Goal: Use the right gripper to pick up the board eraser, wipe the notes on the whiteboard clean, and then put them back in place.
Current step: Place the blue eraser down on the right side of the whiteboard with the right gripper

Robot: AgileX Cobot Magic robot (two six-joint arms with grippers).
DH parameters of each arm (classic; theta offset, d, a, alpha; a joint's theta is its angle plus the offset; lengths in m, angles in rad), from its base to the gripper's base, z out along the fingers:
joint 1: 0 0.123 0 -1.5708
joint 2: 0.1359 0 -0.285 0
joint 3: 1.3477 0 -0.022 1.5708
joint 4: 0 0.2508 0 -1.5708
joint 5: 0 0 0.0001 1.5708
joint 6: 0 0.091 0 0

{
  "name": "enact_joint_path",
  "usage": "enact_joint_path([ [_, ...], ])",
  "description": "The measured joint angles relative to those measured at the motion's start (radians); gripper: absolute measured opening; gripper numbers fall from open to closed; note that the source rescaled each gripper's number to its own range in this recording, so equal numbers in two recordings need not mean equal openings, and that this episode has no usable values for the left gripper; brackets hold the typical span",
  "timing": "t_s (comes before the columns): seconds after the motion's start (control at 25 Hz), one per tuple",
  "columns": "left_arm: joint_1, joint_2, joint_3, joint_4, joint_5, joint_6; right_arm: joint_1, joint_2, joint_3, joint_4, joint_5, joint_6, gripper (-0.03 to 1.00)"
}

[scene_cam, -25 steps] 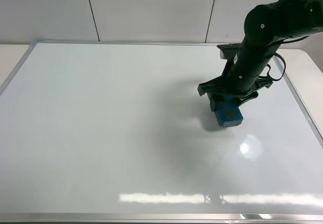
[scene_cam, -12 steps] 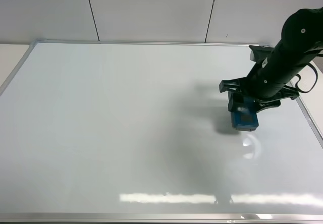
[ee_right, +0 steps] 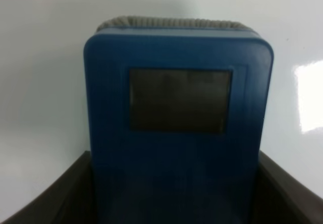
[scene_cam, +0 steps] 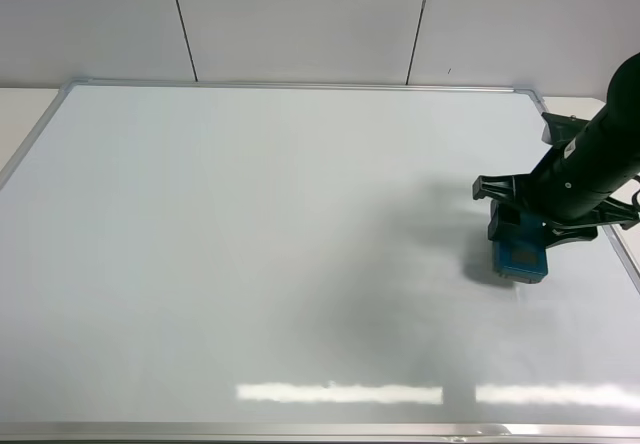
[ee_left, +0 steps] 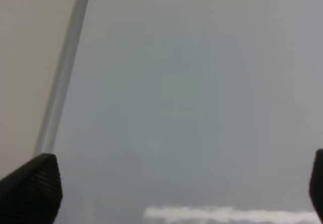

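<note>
The whiteboard fills the exterior high view, glossy white with a thin silver frame. No red notes show on it. My right gripper is shut on the teal-blue board eraser and holds it on the board near the right edge. In the right wrist view the eraser fills the frame between my fingers, one grey patch showing on top. My left gripper is open over the board's surface near its frame; it does not show in the exterior high view.
The board's right frame edge runs just past the eraser. A pale table surface shows beyond the board's left corner. A white panelled wall stands behind the board.
My right arm has slid the eraser to the right and slightly toward the front, from the board's right-middle to near its right edge. The grip has not changed.
</note>
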Motion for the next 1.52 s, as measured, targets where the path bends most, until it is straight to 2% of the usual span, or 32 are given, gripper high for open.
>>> enact_joint_path([
  [0.64, 0.000, 0.000, 0.000, 0.000, 0.000, 0.000, 0.000, 0.024, 0.000, 0.015, -0.053, 0.001, 0.04],
  [1.0, 0.000, 0.000, 0.000, 0.000, 0.000, 0.000, -0.009, 0.036, 0.000, -0.012, -0.061, 0.001, 0.04],
  [1.28, 0.000, 0.000, 0.000, 0.000, 0.000, 0.000, -0.010, 0.098, 0.000, -0.049, -0.024, 0.000, 0.04],
  [1.52, 0.000, 0.000, 0.000, 0.000, 0.000, 0.000, -0.009, 0.099, 0.000, -0.083, 0.002, -0.057, 0.04],
])
